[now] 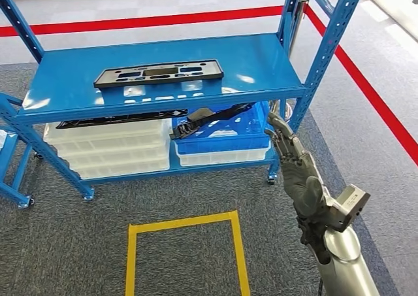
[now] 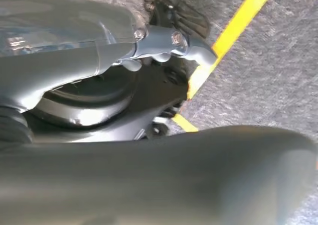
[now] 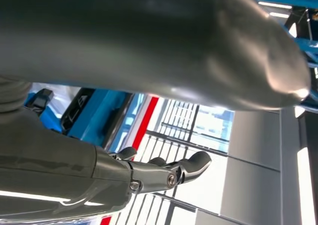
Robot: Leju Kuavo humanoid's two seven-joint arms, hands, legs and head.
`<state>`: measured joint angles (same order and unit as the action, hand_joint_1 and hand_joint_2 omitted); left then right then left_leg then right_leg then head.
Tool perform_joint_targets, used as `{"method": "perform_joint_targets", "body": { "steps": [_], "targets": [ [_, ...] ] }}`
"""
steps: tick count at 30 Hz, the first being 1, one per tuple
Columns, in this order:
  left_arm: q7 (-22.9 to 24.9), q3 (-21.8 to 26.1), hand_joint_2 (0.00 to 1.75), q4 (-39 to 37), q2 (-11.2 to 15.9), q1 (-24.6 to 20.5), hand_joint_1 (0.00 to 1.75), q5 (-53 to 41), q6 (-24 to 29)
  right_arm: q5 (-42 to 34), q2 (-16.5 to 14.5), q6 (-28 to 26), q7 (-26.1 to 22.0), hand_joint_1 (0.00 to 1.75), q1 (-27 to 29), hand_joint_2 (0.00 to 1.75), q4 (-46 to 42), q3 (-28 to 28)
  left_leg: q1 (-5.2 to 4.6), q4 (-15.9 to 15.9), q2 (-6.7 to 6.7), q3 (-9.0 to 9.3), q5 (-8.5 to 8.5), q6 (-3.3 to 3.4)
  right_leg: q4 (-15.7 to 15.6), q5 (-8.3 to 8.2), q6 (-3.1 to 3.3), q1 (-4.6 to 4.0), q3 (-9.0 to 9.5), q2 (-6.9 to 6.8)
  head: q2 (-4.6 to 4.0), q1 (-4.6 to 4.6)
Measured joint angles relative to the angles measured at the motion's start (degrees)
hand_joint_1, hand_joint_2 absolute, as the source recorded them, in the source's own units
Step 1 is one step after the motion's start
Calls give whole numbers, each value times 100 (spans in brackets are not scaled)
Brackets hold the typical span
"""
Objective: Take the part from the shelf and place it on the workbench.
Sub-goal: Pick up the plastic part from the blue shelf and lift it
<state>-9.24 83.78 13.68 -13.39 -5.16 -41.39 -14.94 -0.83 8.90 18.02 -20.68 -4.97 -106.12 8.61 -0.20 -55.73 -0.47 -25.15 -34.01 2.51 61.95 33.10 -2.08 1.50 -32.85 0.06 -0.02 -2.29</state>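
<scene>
Grey carpet underfoot, red floor line behind, yellow tape square marked in front of me. Blue shelf ahead; the part, a long flat black panel, lies on its top deck, untouched. Below sit white bins and a blue bin. My right hand is raised near the shelf's right post, fingers extended and apart, holding nothing. My left hand hangs over the carpet; its grip I cannot tell.
</scene>
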Motion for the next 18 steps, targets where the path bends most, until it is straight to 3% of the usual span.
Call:
{"method": "perform_joint_targets", "body": {
  "steps": [3,4,5,8,9,13,15,16,18],
  "targets": [
    [-13,2,0,-11,-19,6,0,-5,-4,-6,40,0,-1,0,43,0,-9,8,31,51,20,43,12,25,974,339,-40,6,-563,-1,-1,4],
    [-15,3,0,-16,-22,8,0,-5,-5,-7,51,0,-1,0,66,0,-9,9,36,50,21,61,-7,19,1188,334,-62,14,-721,-2,-1,4],
    [-16,3,0,-20,-25,10,0,-5,-5,-8,58,1,-1,0,83,0,-9,10,48,48,19,93,-38,1,1188,206,-85,22,-779,-3,0,4],
    [-17,5,0,-25,-26,5,0,-5,-5,-9,68,1,0,0,99,0,-3,12,95,8,6,236,-209,-123,374,-431,-160,38,-506,-8,1,9],
    [-18,7,0,-27,-24,-2,0,-5,-5,-9,71,1,2,0,102,0,-3,13,92,-25,3,249,-265,-170,149,-479,-152,40,-412,-7,1,13],
    [-20,10,0,-35,-21,-23,0,-21,-5,-15,78,-1,7,0,145,0,-21,16,72,-102,1,196,-349,-262,10,-296,31,43,-368,25,2,3],
    [-21,10,0,-35,-21,-39,0,-51,-5,-16,79,-1,6,0,152,0,-49,15,82,-370,4,62,-467,-298,4,-245,99,53,-326,18,2,4],
    [-22,10,0,-35,-21,-50,0,-67,-5,-16,80,-1,5,0,152,0,-67,15,84,-681,5,-118,-585,-319,-1,-221,122,55,-303,9,2,3],
    [-24,9,0,-35,-21,-56,0,-80,-5,-16,79,-1,5,0,164,0,-84,16,82,-1520,6,-663,-824,-338,-2,-173,147,45,-256,-4,1,2]
  ]
}}
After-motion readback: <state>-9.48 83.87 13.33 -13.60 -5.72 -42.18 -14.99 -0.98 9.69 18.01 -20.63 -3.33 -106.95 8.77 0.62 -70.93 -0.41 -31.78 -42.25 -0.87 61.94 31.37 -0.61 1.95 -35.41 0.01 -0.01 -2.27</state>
